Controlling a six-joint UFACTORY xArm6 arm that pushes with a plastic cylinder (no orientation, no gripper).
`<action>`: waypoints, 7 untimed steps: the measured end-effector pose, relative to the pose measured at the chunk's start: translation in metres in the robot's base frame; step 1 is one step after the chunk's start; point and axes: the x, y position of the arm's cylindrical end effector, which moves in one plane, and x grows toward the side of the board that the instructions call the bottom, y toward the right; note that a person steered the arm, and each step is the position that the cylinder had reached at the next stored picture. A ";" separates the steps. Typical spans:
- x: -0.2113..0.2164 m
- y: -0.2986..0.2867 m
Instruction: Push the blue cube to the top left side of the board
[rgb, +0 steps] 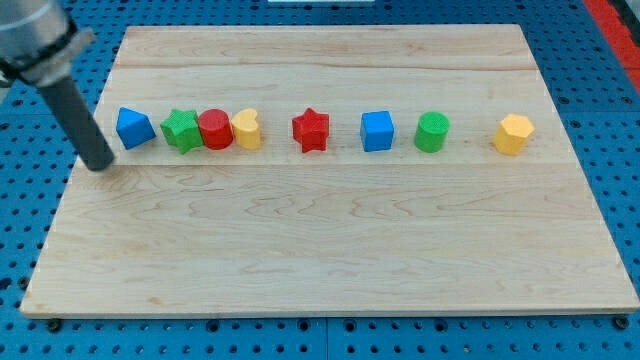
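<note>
The blue cube sits on the wooden board right of centre, in a row of blocks across the upper half. My tip rests on the board at the view's left, just below and left of a blue triangular block. The tip is far left of the blue cube, with several blocks between them. The rod rises from the tip toward the view's top left corner.
In the row from left: a green star, a red cylinder, a yellow heart, a red star, then past the cube a green cylinder and a yellow hexagon.
</note>
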 end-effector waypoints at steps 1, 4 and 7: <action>0.024 0.133; -0.052 0.313; -0.094 0.276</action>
